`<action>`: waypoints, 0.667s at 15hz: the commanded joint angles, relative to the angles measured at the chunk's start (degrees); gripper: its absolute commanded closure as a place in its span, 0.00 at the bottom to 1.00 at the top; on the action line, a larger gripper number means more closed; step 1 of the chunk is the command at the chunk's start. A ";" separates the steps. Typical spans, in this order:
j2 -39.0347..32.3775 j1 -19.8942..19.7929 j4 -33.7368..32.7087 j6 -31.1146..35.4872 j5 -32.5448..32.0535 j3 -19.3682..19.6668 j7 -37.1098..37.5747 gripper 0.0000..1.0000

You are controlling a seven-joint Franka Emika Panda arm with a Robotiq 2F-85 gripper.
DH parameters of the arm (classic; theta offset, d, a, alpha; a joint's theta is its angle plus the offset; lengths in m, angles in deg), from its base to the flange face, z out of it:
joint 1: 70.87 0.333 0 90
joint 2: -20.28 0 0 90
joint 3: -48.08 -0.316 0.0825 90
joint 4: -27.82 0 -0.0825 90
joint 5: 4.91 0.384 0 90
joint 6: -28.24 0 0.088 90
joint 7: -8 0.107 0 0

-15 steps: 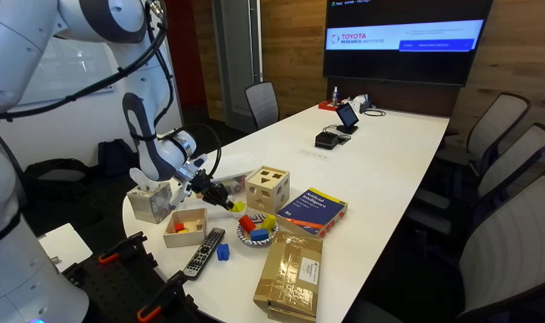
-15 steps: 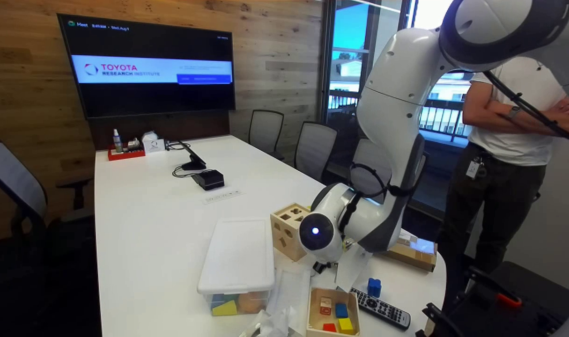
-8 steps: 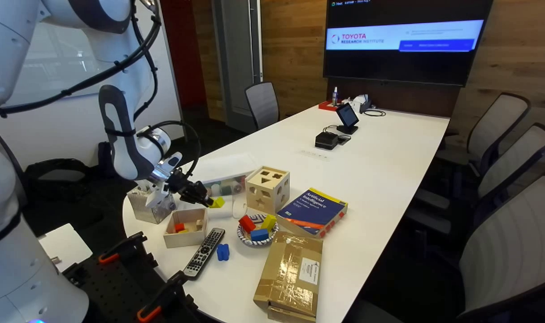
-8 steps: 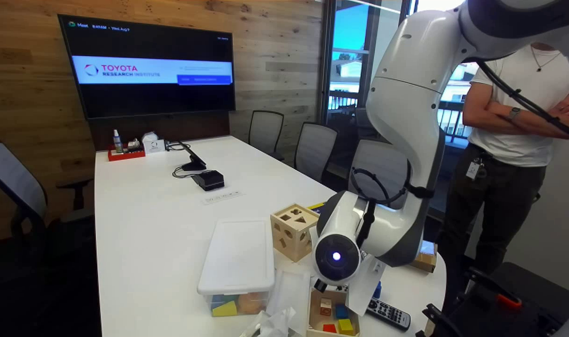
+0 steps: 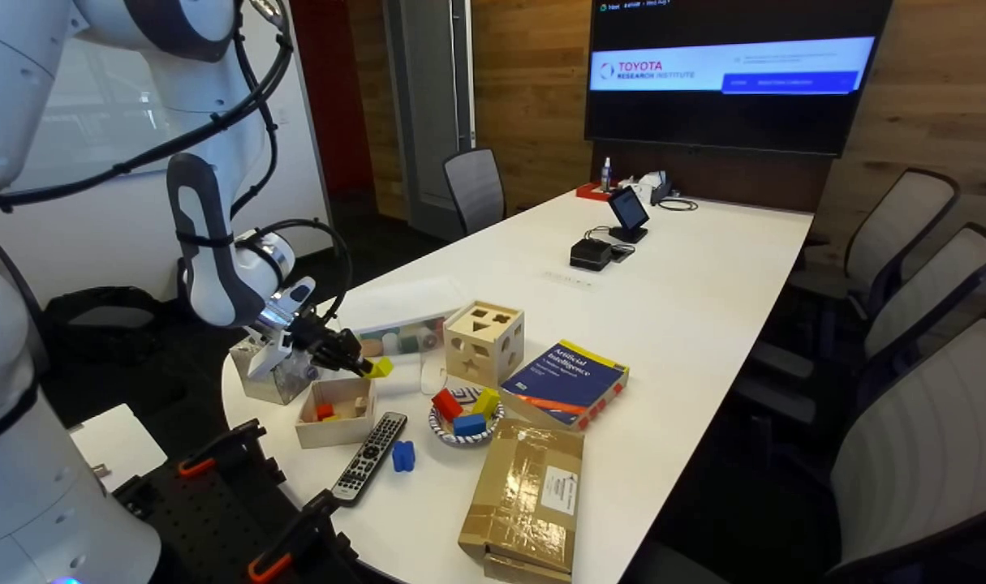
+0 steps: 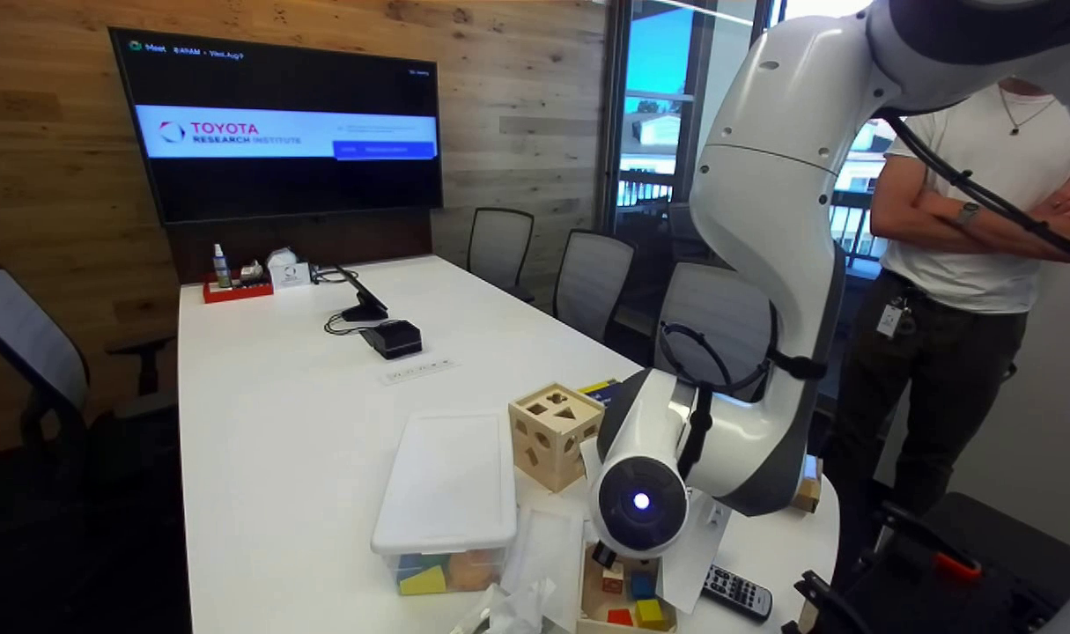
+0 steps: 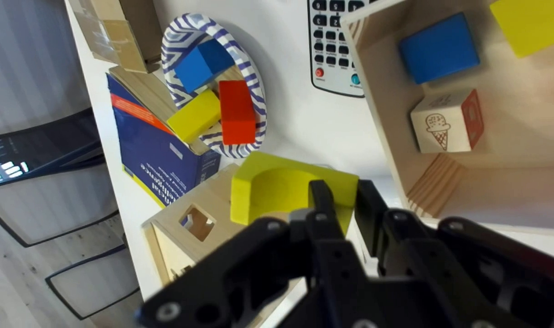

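Wrist view shows your gripper [image 7: 344,193] with its fingers [image 7: 370,207] clamped on one end of a yellow arch block [image 7: 286,183], scooped-out side showing. You've got it up in the air right by the open wooden box [image 7: 504,193]; whether it's over the box or just outside, you can't tell from these angles. Inside that box you have a blue block [image 7: 441,49], a yellow piece [image 7: 534,25], a red piece [image 6: 620,616] and an ice-cream-cone cube [image 7: 445,123]. Just beside the box is your remote [image 5: 371,457], and a notched blue piece [image 5: 403,456] sits a bit farther off from the box. Same side, well apart from the box: the patterned bowl [image 5: 462,439] with a red brick [image 7: 237,114], a yellow brick [image 7: 194,116] and a blue brick [image 7: 194,70], plus the shape-sorter cube [image 5: 480,349], the Artificial Intelligence book [image 5: 566,381] and a taped parcel [image 5: 525,487]. Opposite side of the box you've got a tissue holder [image 5: 264,380], and the clear lidded bin [image 6: 448,484] is near the box too.
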 commanded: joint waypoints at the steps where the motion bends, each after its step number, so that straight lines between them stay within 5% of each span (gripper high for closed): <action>1: 1.49 0.10 1.56 -1.29 -0.78 -1.13 -0.38 0.95; 10: -1.83 1.90 1.63 -2.73 -1.68 -2.43 -0.71 0.95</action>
